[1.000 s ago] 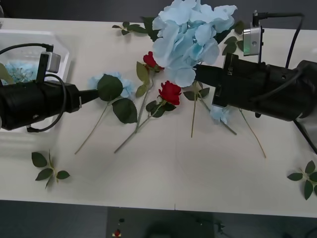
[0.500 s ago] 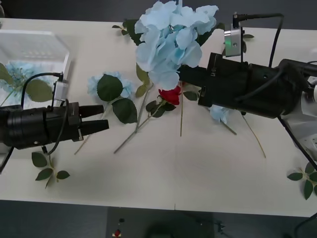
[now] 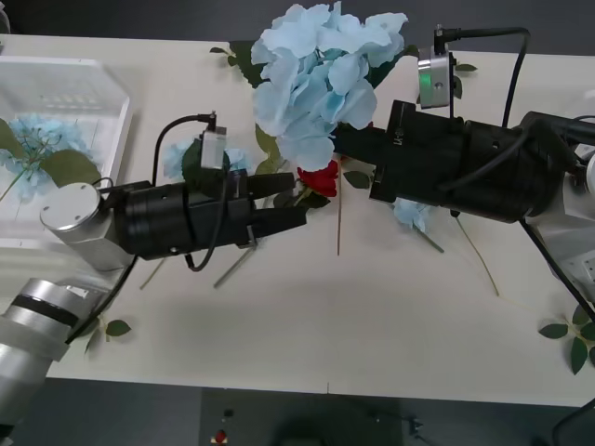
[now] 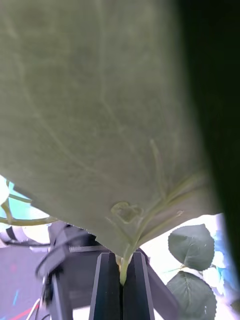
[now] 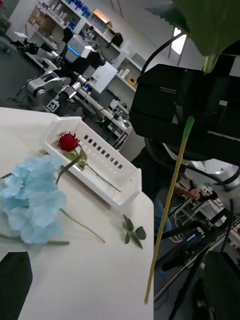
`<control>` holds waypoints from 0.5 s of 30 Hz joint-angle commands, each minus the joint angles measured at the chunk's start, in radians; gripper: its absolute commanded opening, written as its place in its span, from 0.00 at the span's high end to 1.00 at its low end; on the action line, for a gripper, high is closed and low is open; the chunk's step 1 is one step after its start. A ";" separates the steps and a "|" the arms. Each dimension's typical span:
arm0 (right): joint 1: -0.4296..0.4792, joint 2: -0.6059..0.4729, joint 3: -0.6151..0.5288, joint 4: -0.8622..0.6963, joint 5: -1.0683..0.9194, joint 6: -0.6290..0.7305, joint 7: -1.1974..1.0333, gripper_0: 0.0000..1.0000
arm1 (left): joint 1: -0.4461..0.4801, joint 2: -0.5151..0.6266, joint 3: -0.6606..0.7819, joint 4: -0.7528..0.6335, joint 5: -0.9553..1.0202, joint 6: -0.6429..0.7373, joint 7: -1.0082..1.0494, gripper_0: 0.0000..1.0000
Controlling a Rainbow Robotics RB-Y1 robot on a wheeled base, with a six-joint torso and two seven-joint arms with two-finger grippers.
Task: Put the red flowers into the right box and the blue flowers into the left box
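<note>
While front view has the right gripper [image 3: 346, 141] clamped on a blue flower [image 3: 321, 70], stem [image 3: 340, 218] hanging down, left gripper [image 3: 288, 202] gapes just beside it, pointing rightward. Right wrist: stem pinched btwn fingers [image 4: 107, 285]. Left wrist: stem [image 5: 170, 200] hangs near-vertical ahead; left arm nearer the left box [image 3: 102, 88].

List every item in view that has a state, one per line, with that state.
right gripper: shut on the big blue flower's stem, raised above the table
big blue flower: held up, stem hanging down
left gripper: open, reaching toward the big blue flower's hanging stem
red rose: lying on the table, ungrasped
left box: holds a blue flower
right box: holds one rose
</note>
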 commanded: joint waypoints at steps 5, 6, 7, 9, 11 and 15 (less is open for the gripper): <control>-0.032 0.017 -0.001 -0.016 -0.004 -0.006 0.029 1.00 | -0.035 -0.062 -0.031 -0.004 0.014 -0.021 -0.002 0.00; -0.032 0.017 -0.001 -0.018 -0.004 -0.005 0.029 1.00 | -0.033 -0.062 -0.033 -0.004 0.014 -0.018 -0.002 0.00; -0.032 0.017 -0.001 -0.018 -0.004 -0.005 0.029 1.00 | -0.033 -0.065 -0.041 -0.004 0.014 -0.012 -0.002 0.00; -0.032 0.017 -0.001 -0.018 -0.004 -0.005 0.029 1.00 | -0.033 -0.073 -0.051 -0.004 0.014 -0.003 -0.002 0.00; -0.032 0.017 0.002 -0.016 -0.004 -0.005 0.029 1.00 | -0.035 -0.081 -0.061 -0.004 0.012 0.000 -0.002 0.00; -0.032 0.019 0.003 -0.018 -0.004 -0.005 0.029 1.00 | -0.033 -0.104 -0.076 0.002 0.011 -0.001 -0.002 0.00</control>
